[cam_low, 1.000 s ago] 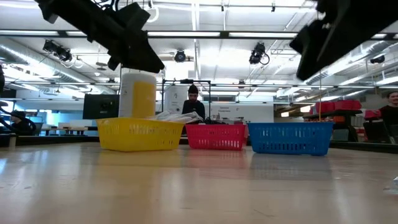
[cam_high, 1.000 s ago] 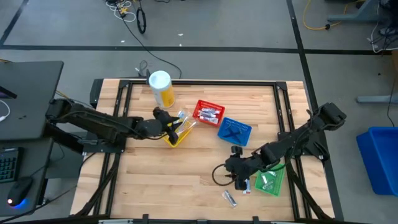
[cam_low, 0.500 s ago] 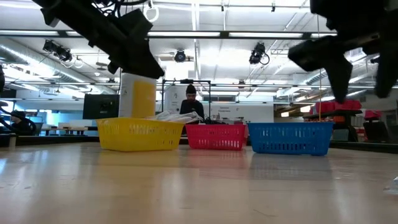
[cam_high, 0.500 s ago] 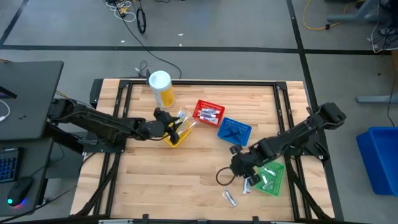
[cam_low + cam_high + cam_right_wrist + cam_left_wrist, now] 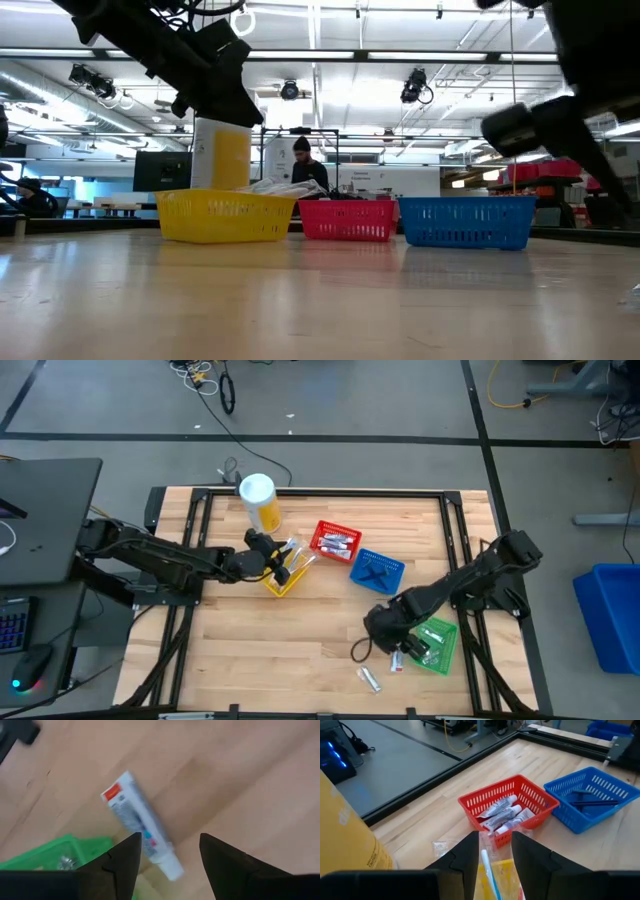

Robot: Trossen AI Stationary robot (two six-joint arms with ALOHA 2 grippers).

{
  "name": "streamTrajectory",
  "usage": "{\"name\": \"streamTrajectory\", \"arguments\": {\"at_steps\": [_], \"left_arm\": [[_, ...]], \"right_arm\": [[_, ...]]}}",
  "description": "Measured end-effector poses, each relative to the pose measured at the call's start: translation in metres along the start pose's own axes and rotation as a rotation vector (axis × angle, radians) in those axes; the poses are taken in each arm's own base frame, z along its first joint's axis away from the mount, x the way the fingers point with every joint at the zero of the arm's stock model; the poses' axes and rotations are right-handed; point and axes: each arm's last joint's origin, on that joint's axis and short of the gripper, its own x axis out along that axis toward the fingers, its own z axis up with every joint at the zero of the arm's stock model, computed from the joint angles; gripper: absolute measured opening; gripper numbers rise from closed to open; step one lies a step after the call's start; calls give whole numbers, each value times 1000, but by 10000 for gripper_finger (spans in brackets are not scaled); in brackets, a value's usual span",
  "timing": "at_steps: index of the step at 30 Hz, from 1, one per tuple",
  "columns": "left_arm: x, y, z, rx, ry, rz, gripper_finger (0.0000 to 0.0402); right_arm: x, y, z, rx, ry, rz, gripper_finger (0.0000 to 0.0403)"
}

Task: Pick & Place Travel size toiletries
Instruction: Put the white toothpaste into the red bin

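Right end effector [image 5: 384, 635] has come down lower over the table, beside the green basket [image 5: 437, 643]. Its fingers are apart over a tube [image 5: 138, 824]. Left end effector [image 5: 494, 854], fingers apart, hangs over the yellow basket [image 5: 283, 578].

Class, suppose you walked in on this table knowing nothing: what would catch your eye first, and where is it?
A row of bright mesh baskets: yellow, red, blue across the wooden table's middle, with a green one near the right edge. Behind stands a tall white-and-yellow canister. The right gripper, open, hovers over a small white toothpaste tube.
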Motion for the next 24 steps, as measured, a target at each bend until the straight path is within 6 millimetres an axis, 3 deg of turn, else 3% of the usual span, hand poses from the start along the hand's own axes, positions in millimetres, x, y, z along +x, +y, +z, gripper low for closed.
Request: {"name": "streamTrajectory", "arguments": {"at_steps": [7,12,18,24], "left_arm": [[0,0,0,0,1,0,122],[0,0,0,0,2,-2,122],[0,0,0,1,2,-2,122],[0,0,0,0,2,-2,122]], "right_arm": [[18,6,14,-122,75,32,203],[28,2,12,-163,148,-34,210],[31,2,9,-250,195,-28,215],[28,-6,9,-283,249,-170,211]]}}
